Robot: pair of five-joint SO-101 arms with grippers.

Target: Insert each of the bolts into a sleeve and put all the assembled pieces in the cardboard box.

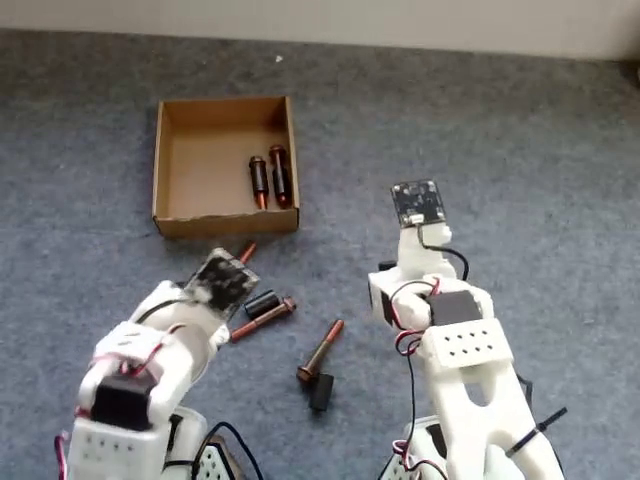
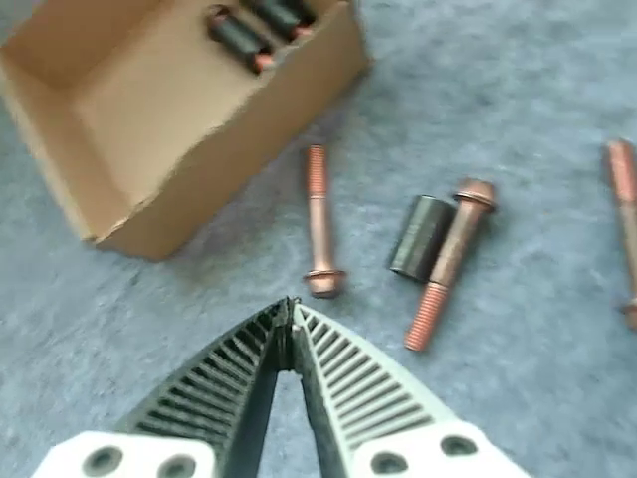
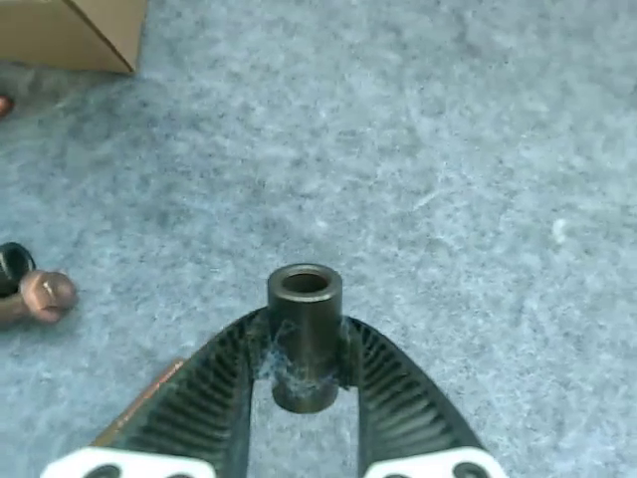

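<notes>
The cardboard box point(image 1: 224, 222) stands at the back left with two assembled pieces point(image 1: 271, 176) inside. My left gripper point(image 2: 290, 311) is shut and empty, just short of the head of a loose copper bolt point(image 2: 318, 217) lying in front of the box. Beside that one, a second bolt point(image 2: 450, 263) lies against a black sleeve point(image 2: 421, 237). A third bolt point(image 1: 320, 350) and another sleeve point(image 1: 321, 391) lie nearer the arms' bases. My right gripper point(image 3: 305, 326) is shut on a black sleeve point(image 3: 305, 289), held upright above the carpet with its bore facing up.
Grey carpet covers the whole table. The box corner point(image 3: 70, 35) appears far off in the right wrist view, along with a bolt head point(image 3: 45, 295). Open carpet lies to the right of the box and beyond the right arm point(image 1: 455, 345).
</notes>
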